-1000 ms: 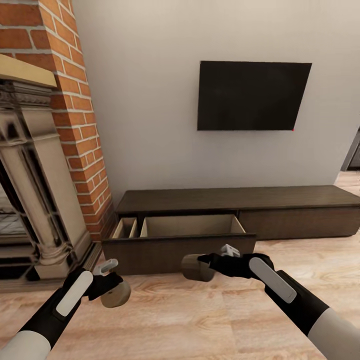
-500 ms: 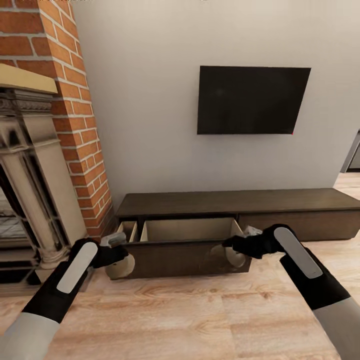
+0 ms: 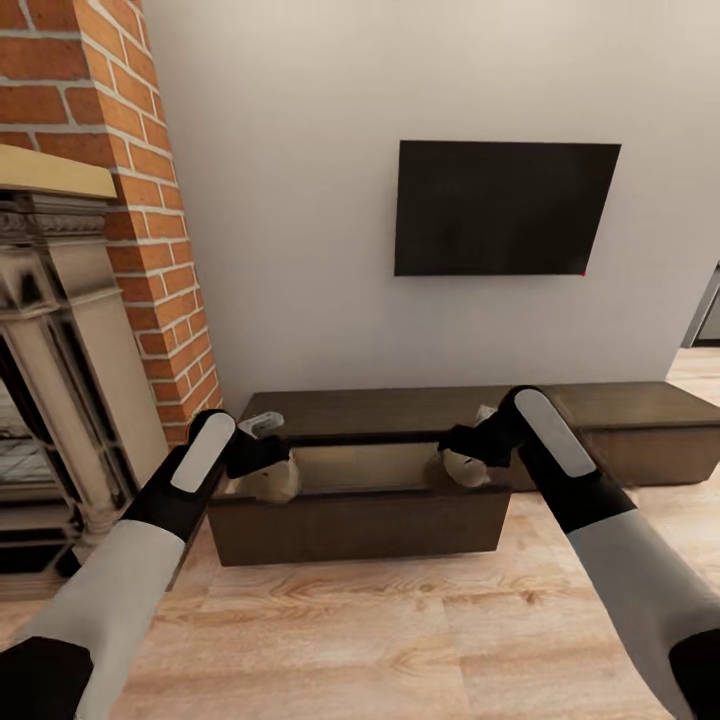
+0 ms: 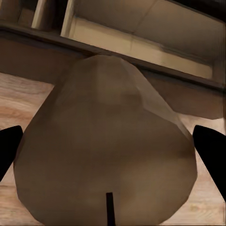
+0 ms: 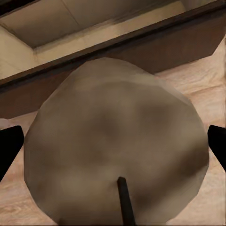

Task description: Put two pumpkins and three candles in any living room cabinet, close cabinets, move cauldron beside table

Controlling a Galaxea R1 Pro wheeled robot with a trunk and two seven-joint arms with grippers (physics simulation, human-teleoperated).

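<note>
Left hand (image 3: 268,462): closed on a beige candle (image 3: 272,480); dark fingers (image 4: 9,146) at either side of the candle body in the left wrist view, wick (image 4: 109,207) dark and thin on the near face. Held above the left end of the open drawer (image 3: 360,505), over the front edge.

Right hand (image 3: 462,452): closed on a second candle (image 3: 462,468); fingers (image 5: 9,148) flanking the wide tan body in the right wrist view, wick (image 5: 125,200) visible. Held above the right end of the same drawer, near its front edge.

Drawer: pulled out from the cabinet (image 3: 480,410), dark-brown front, pale beige interior (image 4: 141,40); a narrower divided compartment at its left end, seen in the left wrist view.

Cabinet: long, low, dark brown, standing against the white wall (image 3: 300,200); right section shut.

TV (image 3: 505,208): black, mounted on the wall above the cabinet.

Fireplace (image 3: 60,330): ornate stone surround, brick column (image 3: 130,170) beside it, left of the cabinet.

Floor (image 3: 380,630): light wood planks.
</note>
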